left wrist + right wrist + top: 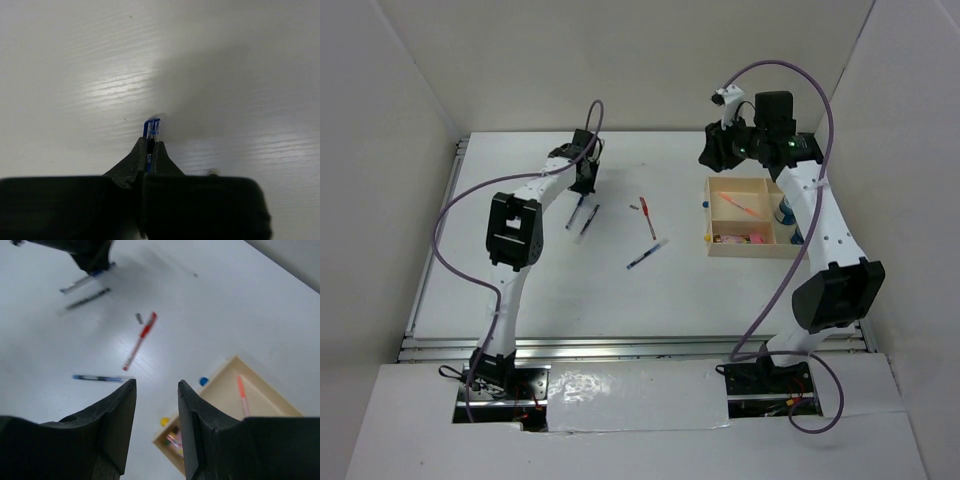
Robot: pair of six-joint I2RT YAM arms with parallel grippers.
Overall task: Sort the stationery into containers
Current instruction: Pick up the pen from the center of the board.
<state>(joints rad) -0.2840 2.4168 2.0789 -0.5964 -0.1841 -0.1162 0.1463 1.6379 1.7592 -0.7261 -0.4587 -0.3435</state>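
My left gripper (583, 187) is at the far left of the table, shut on the end of a blue-and-clear pen (151, 127). That pen (575, 212) trails toward the near side. A dark pen (588, 221) lies beside it. A red pen (647, 217) and a dark blue pen (647, 254) lie mid-table. The tan wooden tray (710, 228) stands at the right and holds an orange pen (740, 205), pink items (742, 238) and a blue-and-white roll (785, 210). My right gripper (156, 386) is open and empty, high above the tray's far left corner (708, 158).
A blue pin (203, 381) and a yellow pin (164, 421) lie on the table just outside the tray's left wall (220, 377). A small dark piece (139, 318) lies beside the red pen's far end. White walls enclose the table on three sides.
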